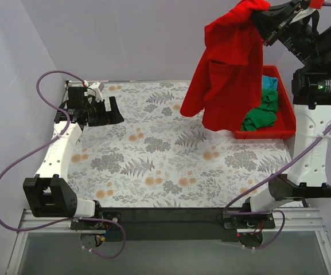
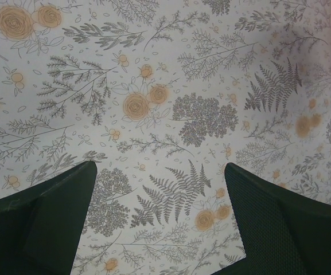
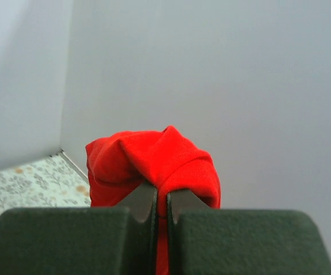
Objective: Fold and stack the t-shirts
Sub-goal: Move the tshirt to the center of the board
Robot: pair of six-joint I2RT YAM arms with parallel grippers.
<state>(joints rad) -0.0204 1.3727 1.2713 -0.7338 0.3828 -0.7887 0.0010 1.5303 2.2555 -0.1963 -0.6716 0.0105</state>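
Observation:
My right gripper (image 1: 261,12) is shut on the bright red t-shirt (image 1: 228,69) and holds it high above the table's far right, the cloth hanging down in front of the tray. In the right wrist view the red t-shirt (image 3: 154,160) bunches over the closed jaws of the right gripper (image 3: 161,197). The dark green t-shirt (image 1: 263,114) and the turquoise t-shirt (image 1: 270,83) lie crumpled in the red plastic tray (image 1: 285,123). My left gripper (image 1: 109,112) is open and empty over the far left of the table; its fingers (image 2: 39,223) frame only the floral cloth.
The table is covered with a floral cloth (image 1: 171,154). The red tray sits at the far right edge. Grey walls close in at the back and left. Purple cables loop beside both arm bases.

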